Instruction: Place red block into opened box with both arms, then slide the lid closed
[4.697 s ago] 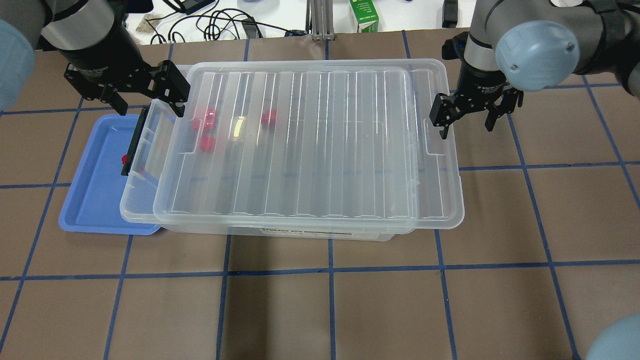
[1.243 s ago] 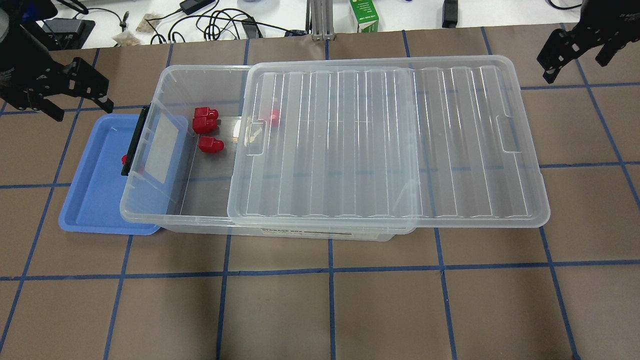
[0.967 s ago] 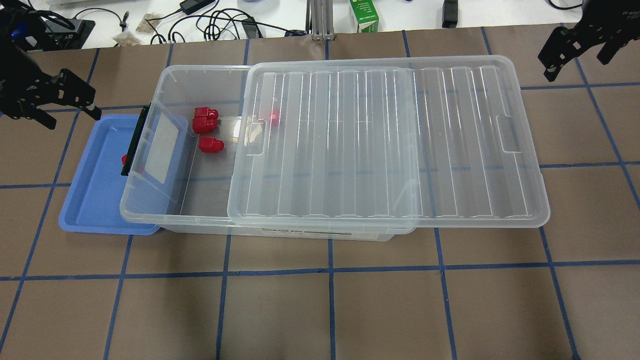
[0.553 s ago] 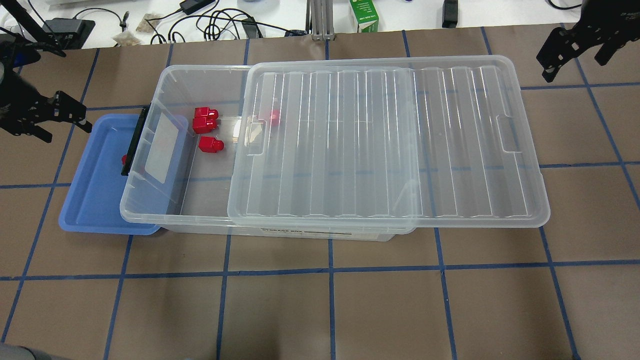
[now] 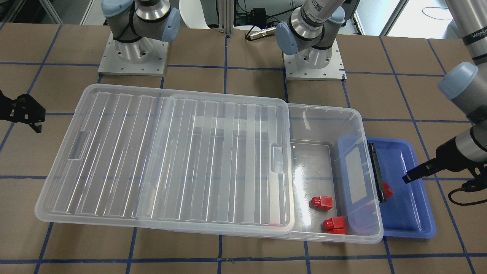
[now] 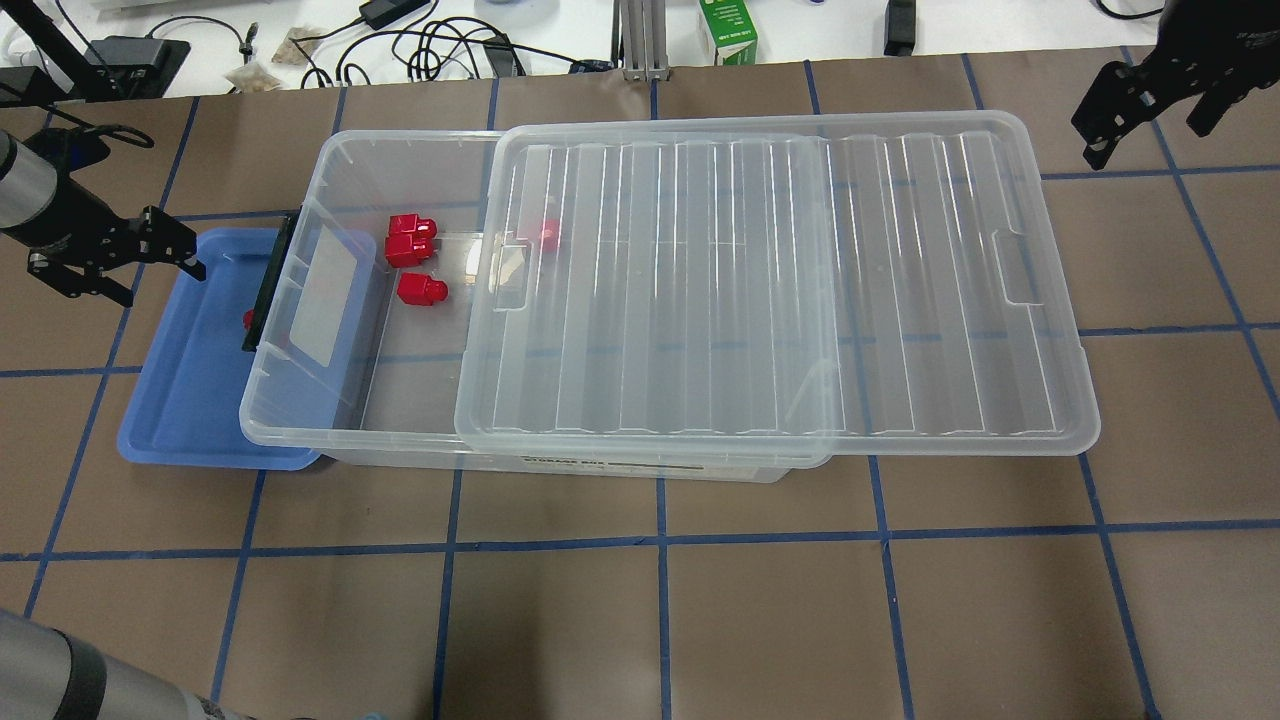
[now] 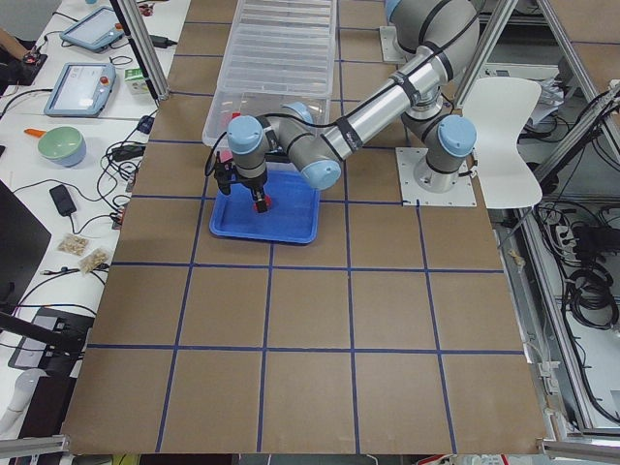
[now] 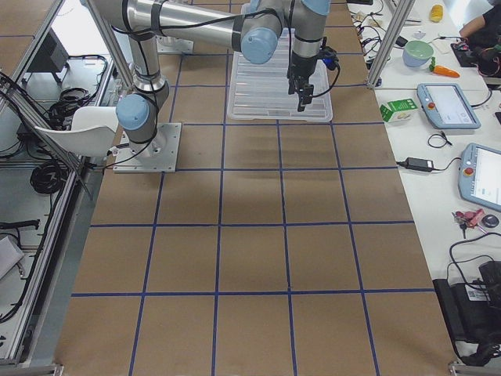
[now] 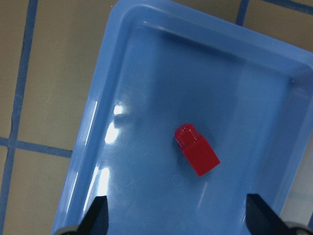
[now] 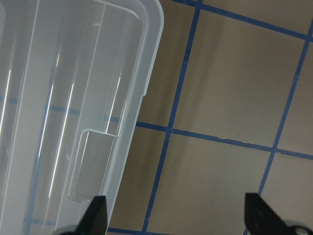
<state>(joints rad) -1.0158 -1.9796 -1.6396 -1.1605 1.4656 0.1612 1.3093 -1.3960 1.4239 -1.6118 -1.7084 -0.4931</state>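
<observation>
My left tool (image 9: 179,215) hung wide open and empty over the blue tray (image 9: 95,127), the red block (image 9: 197,150) lying in the tray just below, between its fingers (image 9: 100,215). My right tool (image 10: 178,215) was spread wide too, holding nothing, above the surface (image 10: 225,88) just beside the overhanging end of the lid (image 6: 780,290), and the box (image 6: 350,437) stood uncovered at the end nearer the left tool.

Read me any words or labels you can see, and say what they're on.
"WAN", cut off at the picture's edge: on the left arm.
Label on the front wall of the box: too blurred to read.
Print on the green carton: too small to read.
</observation>
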